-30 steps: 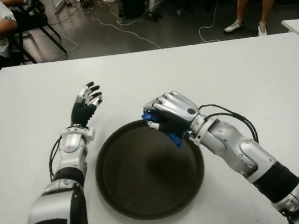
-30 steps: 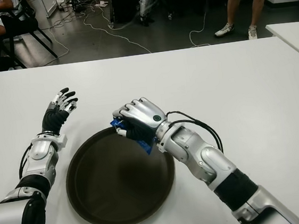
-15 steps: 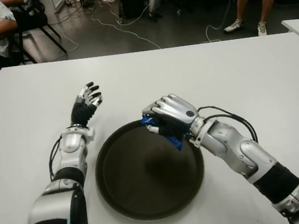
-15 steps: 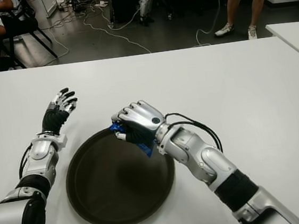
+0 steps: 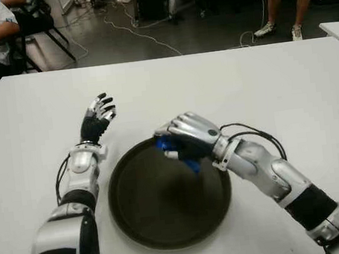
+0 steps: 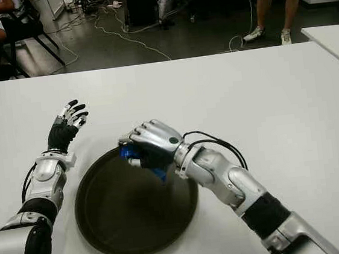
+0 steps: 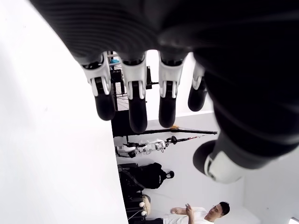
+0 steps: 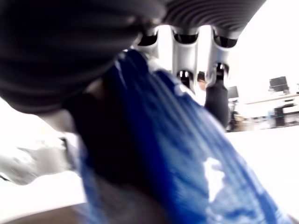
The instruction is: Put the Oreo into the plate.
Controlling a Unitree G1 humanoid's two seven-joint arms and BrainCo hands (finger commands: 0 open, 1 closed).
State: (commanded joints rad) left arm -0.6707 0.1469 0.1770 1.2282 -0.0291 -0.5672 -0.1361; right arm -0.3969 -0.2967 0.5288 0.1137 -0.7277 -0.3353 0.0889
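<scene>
Carrying step, nearly done: right robot hand (image 5: 180, 143) closed around the blue Oreo (image 5: 166, 145) packet, above the far rim of the dark plate (image 5: 149, 226) on the white desk (image 5: 274, 85), next likely lowering and uncurling; left robot hand (image 5: 97, 118) open, left of plate.

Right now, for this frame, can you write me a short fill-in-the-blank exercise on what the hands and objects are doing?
1. The right hand is shut on the ____ Oreo packet.
2. That hand hovers over the rim of the dark round ____.
3. The left hand, beside the plate, has its fingers ____ and holds nothing.

Missing words: blue; plate; open
</scene>
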